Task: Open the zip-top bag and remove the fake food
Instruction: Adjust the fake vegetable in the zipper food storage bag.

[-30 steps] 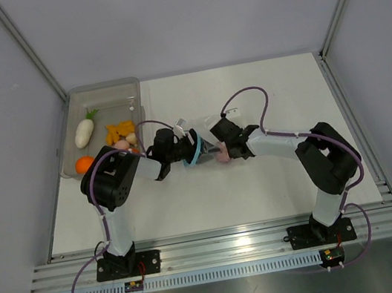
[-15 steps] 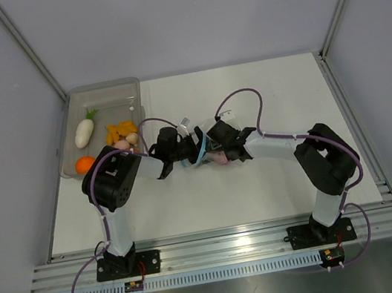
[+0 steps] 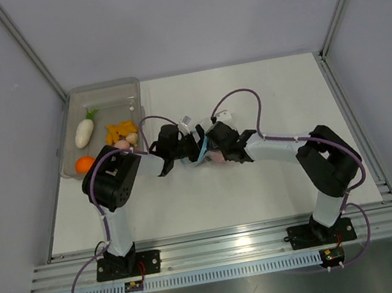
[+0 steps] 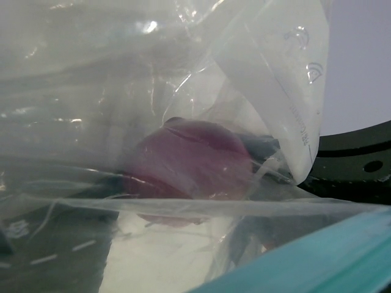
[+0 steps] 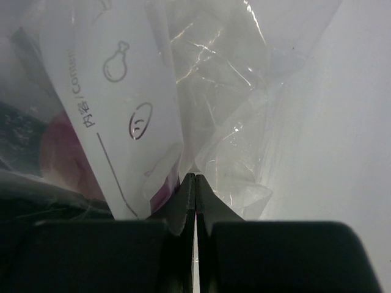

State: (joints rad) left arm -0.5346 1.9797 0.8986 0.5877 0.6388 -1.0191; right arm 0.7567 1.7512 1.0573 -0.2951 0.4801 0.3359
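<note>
My right fingers (image 5: 178, 244) are pinched shut on the small clear crinkly zip-top bag (image 3: 197, 146) with its light blue strip, mid-way across the white table (image 3: 262, 90). A purple toy onion (image 4: 189, 160) sits inside (my left fingers (image 3: 175, 147) are just beside the bag, spread wide).

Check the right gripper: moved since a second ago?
Yes. The right gripper, shut on the bag, has shifted left, closer to the grey tray, in the overhead view.

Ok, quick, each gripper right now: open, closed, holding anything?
Left gripper: wide open, holding nothing.
Right gripper: closed, pinching the bag's plastic.
</note>
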